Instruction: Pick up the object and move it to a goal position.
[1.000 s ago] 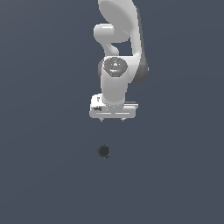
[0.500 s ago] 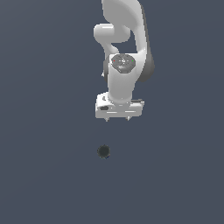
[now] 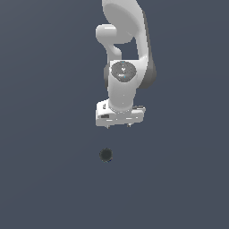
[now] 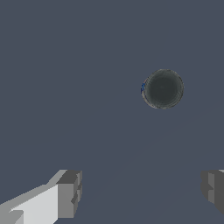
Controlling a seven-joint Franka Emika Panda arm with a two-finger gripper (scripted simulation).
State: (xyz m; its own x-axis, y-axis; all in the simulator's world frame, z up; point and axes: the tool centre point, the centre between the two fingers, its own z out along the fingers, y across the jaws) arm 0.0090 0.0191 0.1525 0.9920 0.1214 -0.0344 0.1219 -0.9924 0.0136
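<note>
The white arm points its gripper (image 3: 119,125) straight down, jaws spread wide.

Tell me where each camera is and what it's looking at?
Exterior view: sits off the arm, faces the white arm, its open pincer and the dark can on the grey floor.
Wrist view: rides on the wrist, looks past its own two fingertips at the can, nothing gripped.
Both views share the can and the pincer.

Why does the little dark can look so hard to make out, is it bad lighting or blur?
Exterior view: flat, even light, no clear shadows; the can is small and dark on dark grey. Wrist view: it shows larger, edges slightly soft, ahead of the open gripper fingers.
</note>
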